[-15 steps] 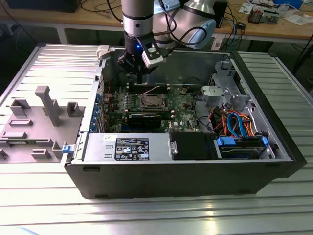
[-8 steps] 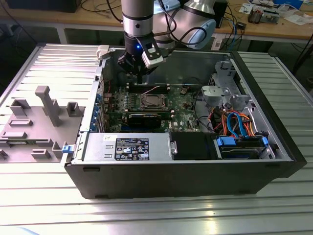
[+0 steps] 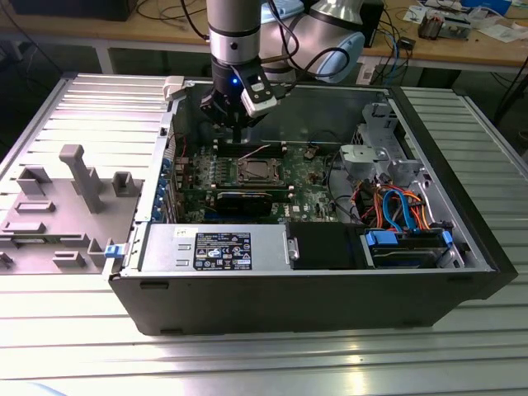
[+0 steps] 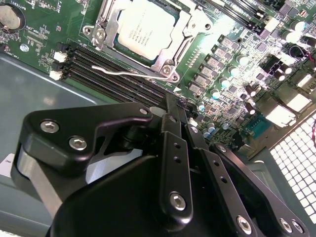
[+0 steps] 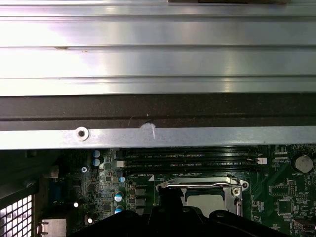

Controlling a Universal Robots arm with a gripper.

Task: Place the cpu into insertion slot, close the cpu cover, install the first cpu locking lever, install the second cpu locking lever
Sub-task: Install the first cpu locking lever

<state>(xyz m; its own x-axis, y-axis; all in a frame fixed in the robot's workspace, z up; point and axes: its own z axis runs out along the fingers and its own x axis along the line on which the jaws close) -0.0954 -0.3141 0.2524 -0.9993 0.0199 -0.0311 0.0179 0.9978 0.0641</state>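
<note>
One gripper, its black jaws pinched together with nothing between them, hovers just above the memory slots on the green motherboard. Just beyond, a thin silver locking lever appears raised and unlatched beside the insertion slot. Further on, the cpu cover lies closed over the cpu, whose grey top shows through its window. The first-lever step seems in hand; it calls for pressing that lever down under its catch.
</note>
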